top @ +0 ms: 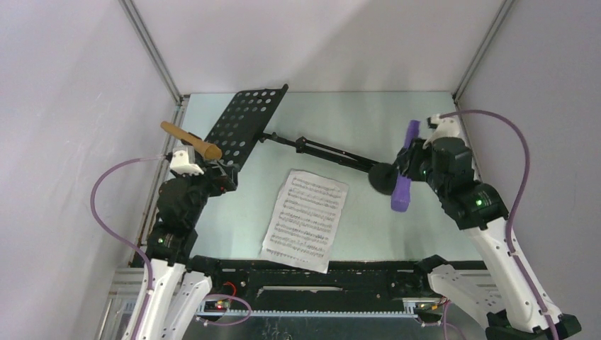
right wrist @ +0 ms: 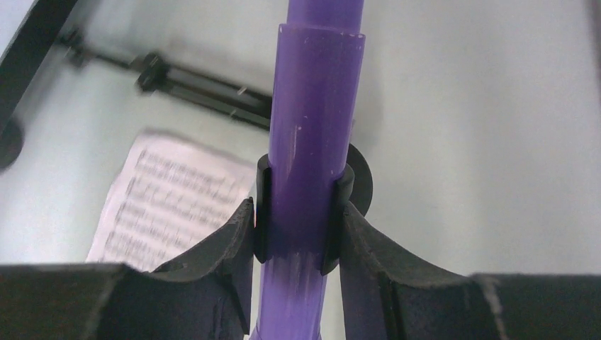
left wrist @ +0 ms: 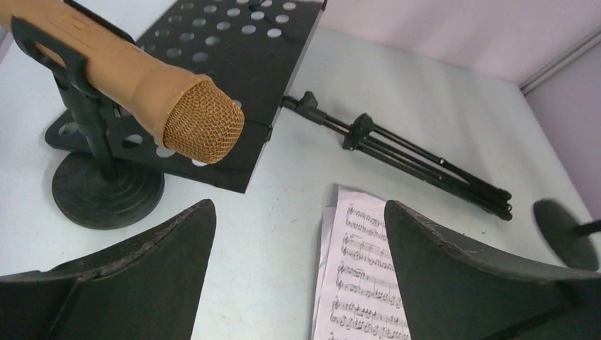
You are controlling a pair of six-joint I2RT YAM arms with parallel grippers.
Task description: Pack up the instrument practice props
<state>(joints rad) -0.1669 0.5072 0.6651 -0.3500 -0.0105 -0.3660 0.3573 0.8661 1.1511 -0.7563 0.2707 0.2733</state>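
- R gripper (right wrist: pixel 296 221): jaws closed partway onto the purple mic (right wrist: pixel 312 106), pinching it right at the black clip (right wrist: pixel 261 205) of its holder; the round base (right wrist: pixel 363 185) shows just behind
- Purple mic is at far R of the table (top: pixel 397 120), tilted, seemingly seated in the clip; can't tell if the base is off the surface
- L gripper (left wrist: pixel 298 209): jaws wide apart, holding nothing, hovering near the tan mic (left wrist: pixel 142 78), which sits in the second holder (left wrist: pixel 106 191) at L
- Music rack (left wrist: pixel 234 42) lies flat w/ tripod legs (left wrist: pixel 425 163) folded; sheet music (left wrist: pixel 361 283) loose mid-table
- Step, as I read it: moving the purple mic with its base
- Next prob the mic and its base move on together, still joined
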